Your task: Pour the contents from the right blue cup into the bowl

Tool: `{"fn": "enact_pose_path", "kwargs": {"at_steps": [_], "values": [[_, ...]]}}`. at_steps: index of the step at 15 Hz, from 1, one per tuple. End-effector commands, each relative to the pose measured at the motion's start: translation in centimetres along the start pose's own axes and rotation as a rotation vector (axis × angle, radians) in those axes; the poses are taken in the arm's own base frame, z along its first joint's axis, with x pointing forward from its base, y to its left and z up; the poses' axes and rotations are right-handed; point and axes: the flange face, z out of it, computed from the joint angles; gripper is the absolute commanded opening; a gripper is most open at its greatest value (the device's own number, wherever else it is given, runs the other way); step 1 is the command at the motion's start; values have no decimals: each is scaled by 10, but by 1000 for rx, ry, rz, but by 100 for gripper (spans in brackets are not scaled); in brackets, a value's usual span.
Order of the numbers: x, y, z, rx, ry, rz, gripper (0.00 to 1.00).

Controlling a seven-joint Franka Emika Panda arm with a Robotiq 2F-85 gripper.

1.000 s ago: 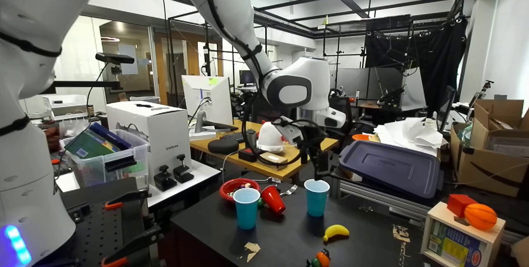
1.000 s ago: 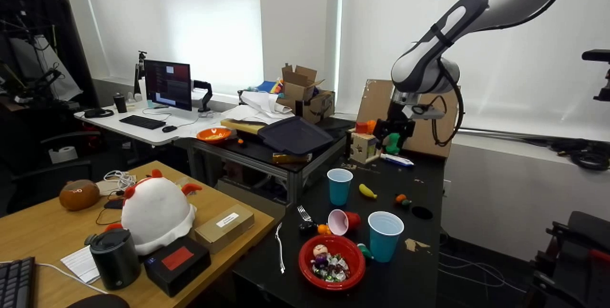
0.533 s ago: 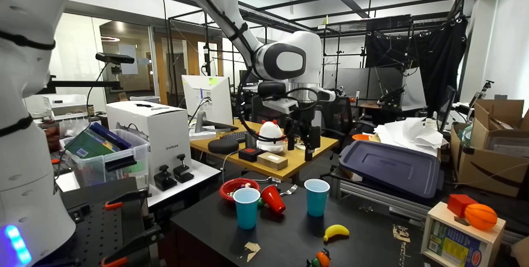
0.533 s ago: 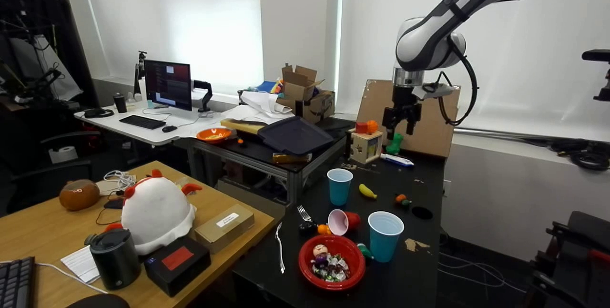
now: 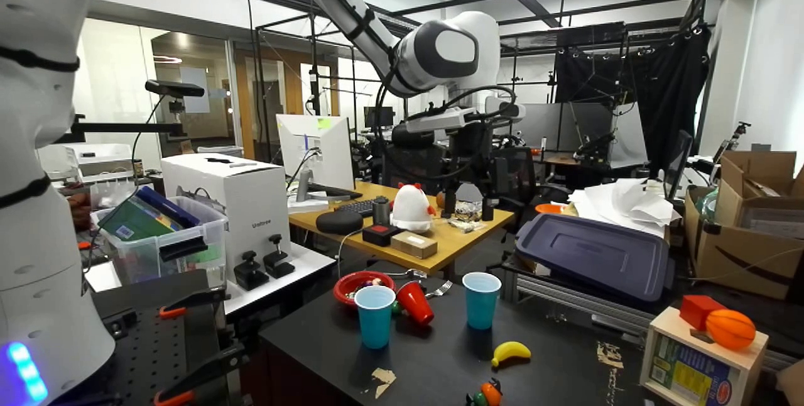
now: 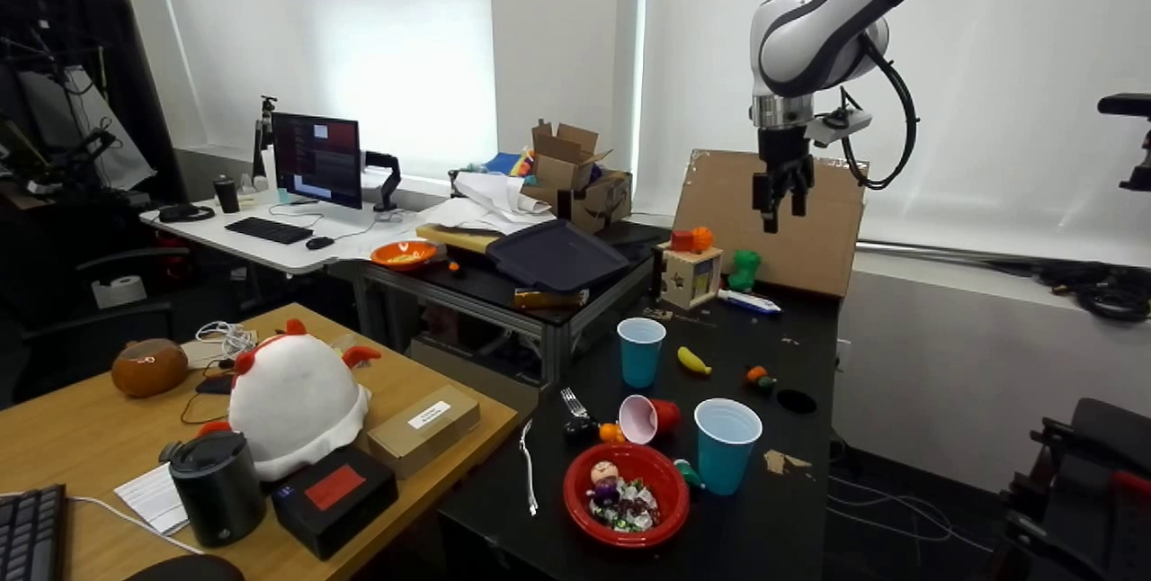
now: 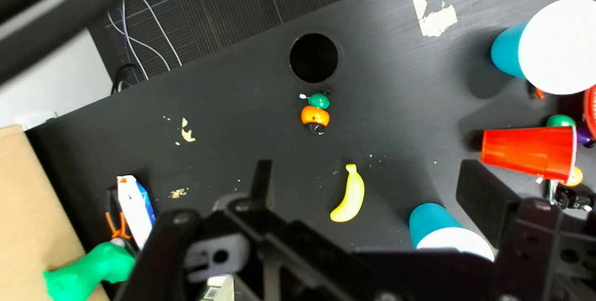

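Note the tool [image 6: 784, 218] held well above the surface [image 6: 764, 527], pointing down, with fingers [image 7: 485, 203] spread wide apart. Read all edges and corners below as seen in an exterior view. Locate the bowl [image 6: 627, 539] toward the near left corner, with clear and coloured pieces [image 6: 629, 509] inside. Locate the bowl-side blue cup [image 6: 722, 464] upright just beside the bowl, toward the right edge, with a green piece [image 6: 687, 471] between bowl and cup. Locate the banana-side blue cup [image 6: 639, 361] upright, farther from the near edge and closer to the left edge. Cannot tell which to take as the right blue cup. In the wrist view, find both cup interiors washed out to white, contents not discernible. Find the red cup [image 6: 667, 417] on its side between the bowl and the banana-side blue cup. Toward the left edge from there, find the fork [image 6: 573, 402] and, nearer the corner, a metal utensil [image 6: 529, 473]. Find the banana [image 6: 692, 361] just beside the banana-side blue cup, on the side of the right edge, and, in the wrist view, framed in the gap between the fingers. By the right edge, note the hole [image 6: 797, 401] with an orange-and-green toy [image 6: 760, 377] beside it. Near the far left corner, note the wooden box [image 6: 691, 280] carrying a red block [image 6: 682, 241] and an orange ball [image 6: 702, 239]. Along the far edge, note a green toy [image 6: 744, 271] and an upright cardboard panel [image 6: 818, 239].
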Motion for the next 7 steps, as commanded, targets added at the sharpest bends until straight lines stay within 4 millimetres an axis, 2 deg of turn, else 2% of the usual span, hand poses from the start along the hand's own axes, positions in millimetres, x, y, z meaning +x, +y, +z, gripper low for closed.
{"fn": "enact_pose_path", "kwargs": {"at_steps": [1, 7], "values": [[0, 4, -4, -5, -9, -9, 100], [1, 7, -4, -6, -16, -15, 100]]}}
